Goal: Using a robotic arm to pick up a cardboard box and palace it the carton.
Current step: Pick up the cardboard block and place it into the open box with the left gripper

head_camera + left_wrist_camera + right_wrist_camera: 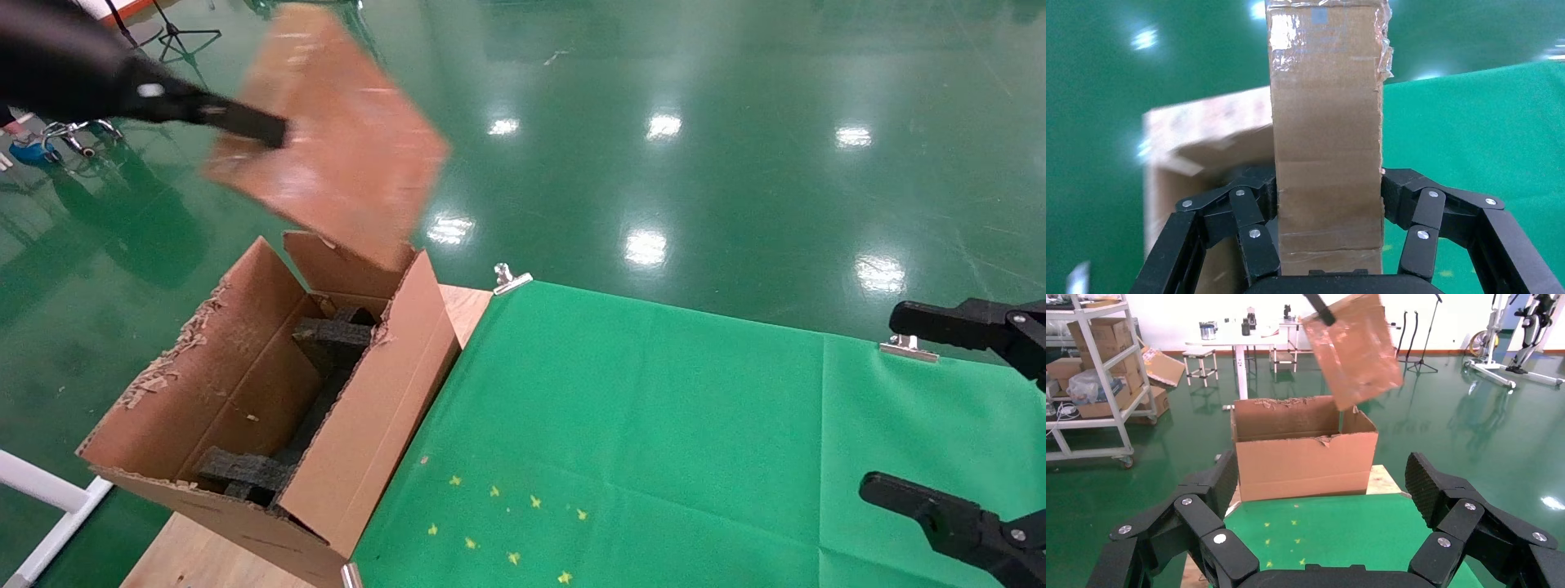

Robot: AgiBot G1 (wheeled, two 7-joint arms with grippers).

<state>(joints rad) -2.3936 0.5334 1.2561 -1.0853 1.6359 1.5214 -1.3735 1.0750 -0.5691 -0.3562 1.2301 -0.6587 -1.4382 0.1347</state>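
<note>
The small taped cardboard box (pixel 335 139) hangs tilted in the air above the far end of the carton (pixel 368 425), clear of its flaps. My left gripper (pixel 265 131) is shut on the box near one end; in the left wrist view the fingers (pixel 1260 202) press both broad sides of the cardboard box (pixel 1327 122), with the carton (pixel 1199 141) below and behind. The carton stands open at the table's left, with black foam blocks (pixel 331 335) inside. My right gripper (pixel 907 408) hovers open and empty at the table's right side. The right wrist view shows the carton (pixel 1303 459) and the box (pixel 1358 349) above it.
A green cloth (pixel 654 425) covers the table, held by metal clips (pixel 511 279) at its far edge, with small yellow star marks (pixel 507 523) near the front. Shiny green floor lies beyond the table. A shelf rack (pixel 1095 373) and white tables (pixel 1236 343) stand far off.
</note>
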